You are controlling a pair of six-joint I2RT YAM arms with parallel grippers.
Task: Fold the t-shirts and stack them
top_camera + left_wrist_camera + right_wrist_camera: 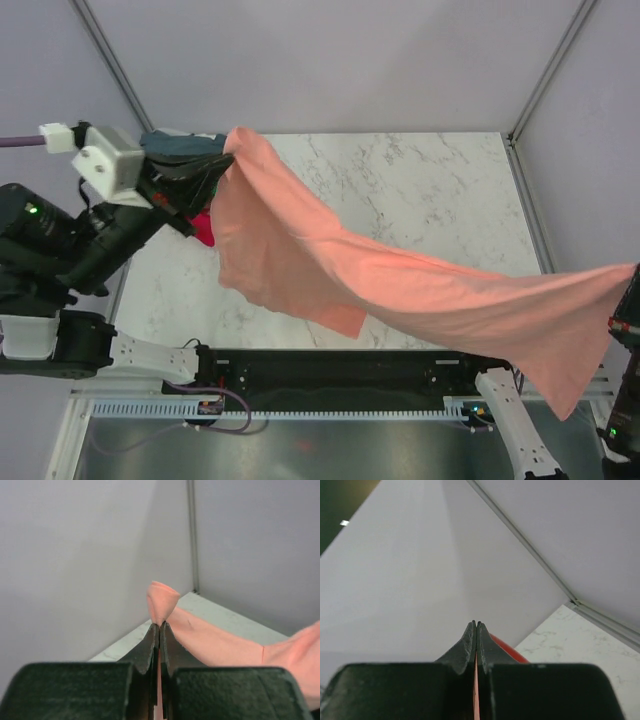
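A salmon-pink t-shirt point(400, 285) hangs stretched in the air between both grippers, above the marble table point(420, 190). My left gripper point(228, 152) is shut on one corner of it at the far left; the pinched cloth bunches above the fingertips in the left wrist view point(162, 600). My right gripper point(628, 285) is shut on the other end at the right edge; a strip of pink cloth shows between its jaws point(476, 680). A grey-blue shirt point(180, 145) and a red shirt point(203, 228) lie partly hidden behind the left gripper and the pink shirt. The green shirt is out of view.
The table's raised metal frame point(530, 200) runs along the right side. Grey walls close the back and sides. The arm bases and a black rail point(340, 370) sit at the near edge.
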